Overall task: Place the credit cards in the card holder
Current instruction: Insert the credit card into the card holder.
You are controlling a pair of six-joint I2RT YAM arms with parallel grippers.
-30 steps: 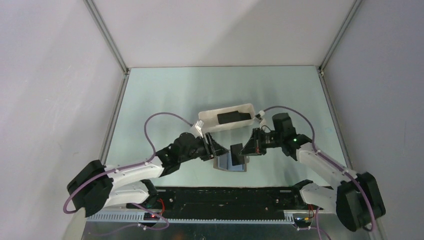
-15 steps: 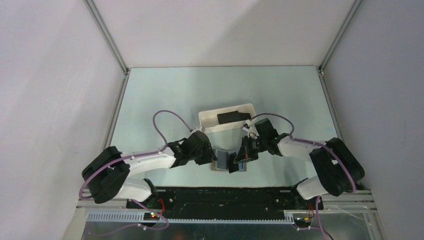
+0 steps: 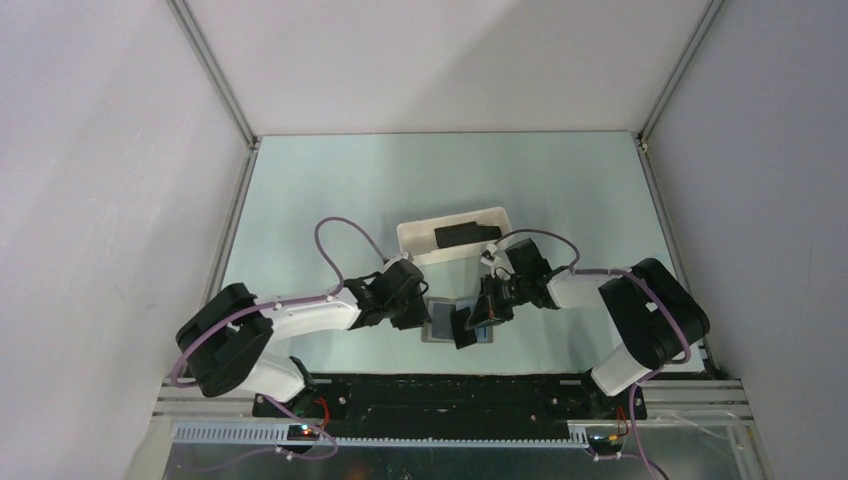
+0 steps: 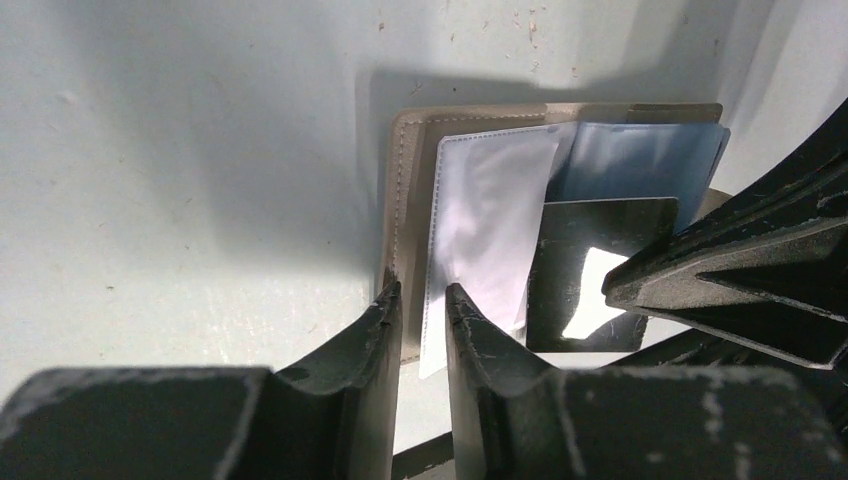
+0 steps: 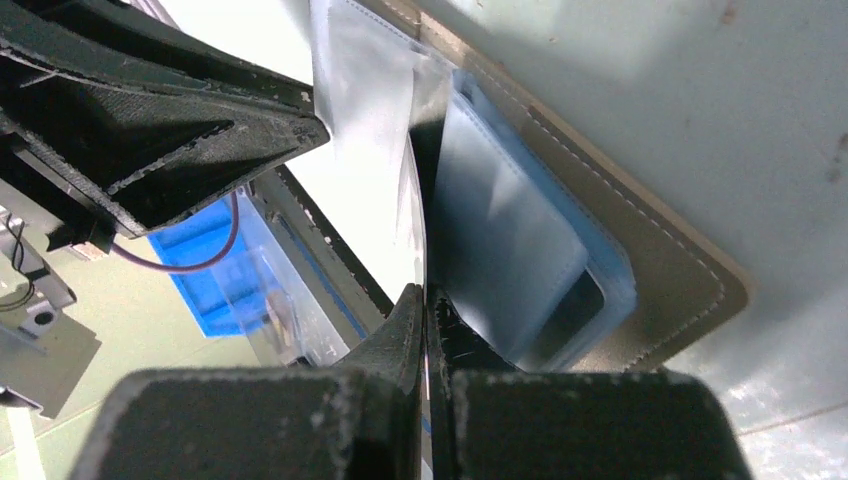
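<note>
Wallet (image 4: pixel 405 180) lies open and flat on table (image 3: pixel 350 200), near the front edge, between the two arms. Tan cover is underneath, stitched border showing. A clear sleeve (image 4: pixel 490 220) fans up from its middle, and a blue sleeve (image 4: pixel 640 160) sits beside it on the right half. Left gripper (image 4: pixel 418 320) is down at the wallet's near left edge. Its fingers (image 4: pixel 385 330) stand a narrow gap apart, with the cover edge and the corner of the clear sleeve showing in that gap. Cannot tell whether they pinch the edge or only rest on it. Right gripper (image 5: pixel 425 300) comes in from the other side, its fingers pressed together on a card (image 4: pixel 590 275), gripped by one edge. From the right wrist the card is edge-on, a thin dark line running from the fingertips up between the clear sleeve and the blue one. From the left wrist its glossy black face is tilted, catching a bright glare, and its far edge meets the lower edge of the blue sleeve. Cannot tell whether that edge has entered a pocket. White tray (image 3: pixel 415 240) sits just beyond the wallet, toward the middle of the table. Two more cards lie overlapping inside the tray, apart from both grippers.
</note>
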